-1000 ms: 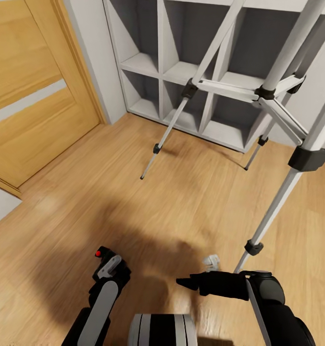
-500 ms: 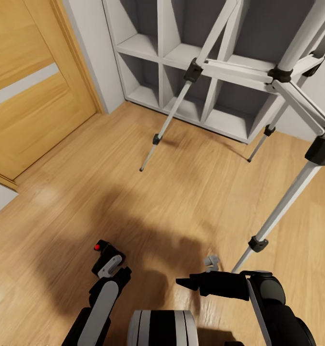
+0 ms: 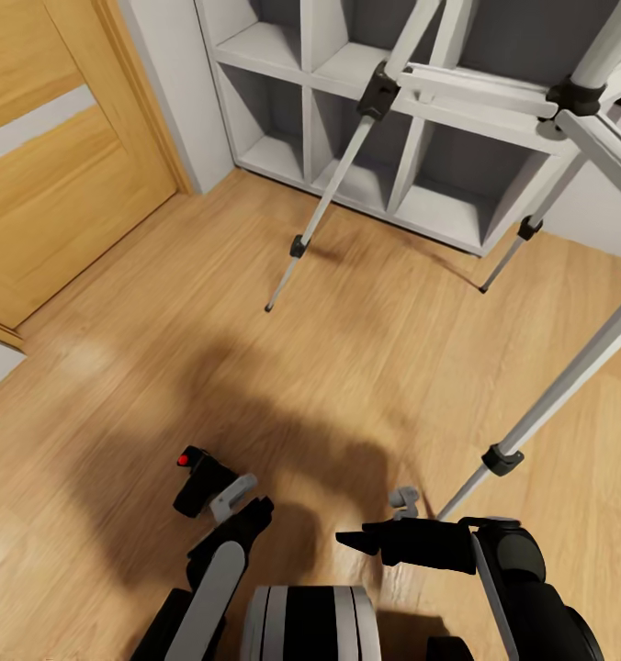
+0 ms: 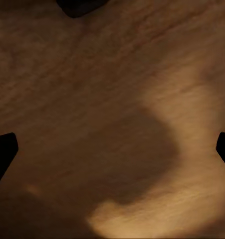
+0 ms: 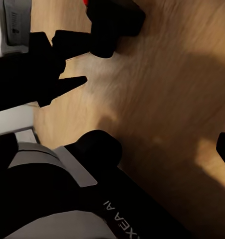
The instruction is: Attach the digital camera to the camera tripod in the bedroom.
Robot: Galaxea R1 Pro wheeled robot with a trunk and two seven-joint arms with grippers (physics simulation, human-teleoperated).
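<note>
The digital camera point(image 3: 197, 479), a small black box with a red button, lies on the wood floor at the lower left; it also appears in the right wrist view point(image 5: 114, 20). My left gripper point(image 3: 242, 507) hovers just right of it, open, and the left wrist view has bare floor between its fingertips point(image 4: 2, 152). My right gripper point(image 3: 373, 523) is open low over the floor, near the foot of the nearest leg of the camera tripod point(image 3: 568, 381). Another silver leg point(image 3: 324, 202) stands farther back. The tripod's head is out of view.
A white cube shelf point(image 3: 283, 55) stands against the far wall behind the tripod. A wooden door point(image 3: 53, 184) with a pale stripe is at the left. The light plank floor point(image 3: 347, 367) stretches between me and the tripod legs.
The whole view has shifted, so the tripod and shelf sit higher in the picture. My left gripper has slid right, away from the camera. The right gripper has kept its pose.
</note>
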